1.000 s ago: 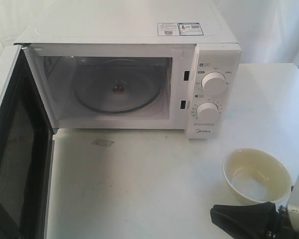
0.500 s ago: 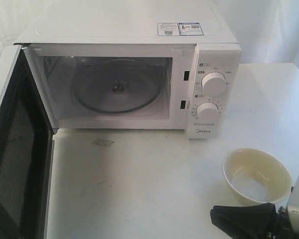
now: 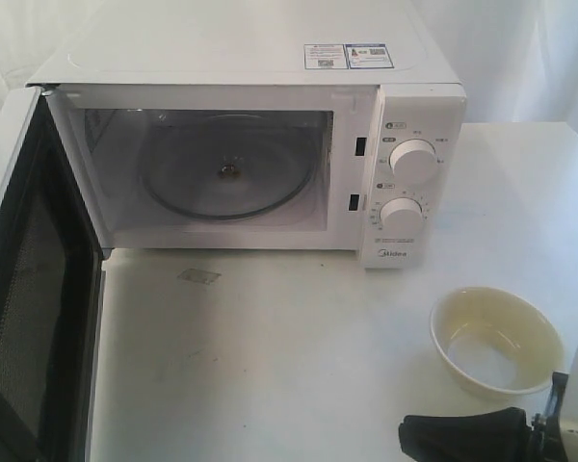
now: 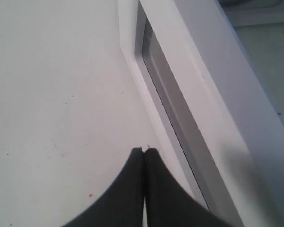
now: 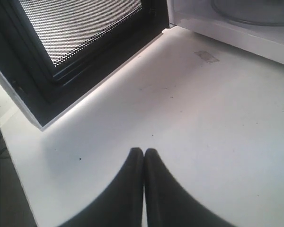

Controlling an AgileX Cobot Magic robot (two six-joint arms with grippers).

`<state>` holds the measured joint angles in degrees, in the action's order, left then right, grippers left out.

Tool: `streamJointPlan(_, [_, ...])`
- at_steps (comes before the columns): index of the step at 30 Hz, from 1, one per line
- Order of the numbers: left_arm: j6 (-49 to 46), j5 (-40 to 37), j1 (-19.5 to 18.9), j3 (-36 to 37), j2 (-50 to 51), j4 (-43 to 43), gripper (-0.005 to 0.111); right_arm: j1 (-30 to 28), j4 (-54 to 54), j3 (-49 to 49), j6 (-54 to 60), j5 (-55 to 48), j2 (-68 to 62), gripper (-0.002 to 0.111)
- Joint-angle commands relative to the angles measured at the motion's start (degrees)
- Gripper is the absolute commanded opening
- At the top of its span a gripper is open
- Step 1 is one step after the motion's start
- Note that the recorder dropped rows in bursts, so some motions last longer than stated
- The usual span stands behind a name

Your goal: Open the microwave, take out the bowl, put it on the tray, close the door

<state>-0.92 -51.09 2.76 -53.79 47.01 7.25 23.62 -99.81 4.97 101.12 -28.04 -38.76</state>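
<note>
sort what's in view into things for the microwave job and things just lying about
For the job: microwave, door (open), bowl (out on the table), left gripper, right gripper. No tray in view.
Lying about: glass turntable, stickers, pale patch on the table.

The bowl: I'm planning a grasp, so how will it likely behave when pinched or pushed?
The bowl looks glossy, so probably slippery in a rim pinch. It seems rigid, perhaps ceramic, so likely chippable. Low and upright on the table, it should slide rather than tip.
</note>
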Motion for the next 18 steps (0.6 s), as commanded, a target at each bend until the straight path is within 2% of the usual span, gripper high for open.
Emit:
streamJointPlan(1, [-1.76, -0.81, -0.05, 0.46, 2.11, 1.50, 0.000, -0.07, -0.14, -0.21, 1.05, -1.65, 0.32, 0.000])
streamJointPlan(5, [-11.73, 1.87, -0.05, 3.06, 5.94, 10.03, 0.000, -0.07, -0.14, -0.21, 1.17, -1.65, 0.32, 0.000])
streamJointPlan(11, [-22.23, 1.82, -0.05, 3.14, 10.43, 21.72, 0.000, -0.07, -0.14, -0.21, 1.57, -1.65, 0.32, 0.000])
streamJointPlan(18, [-28.34, 4.82, 3.14, 3.14, 14.45, 29.38, 0.000, -0.07, -0.14, -0.21, 2.50, -1.65, 0.32, 0.000])
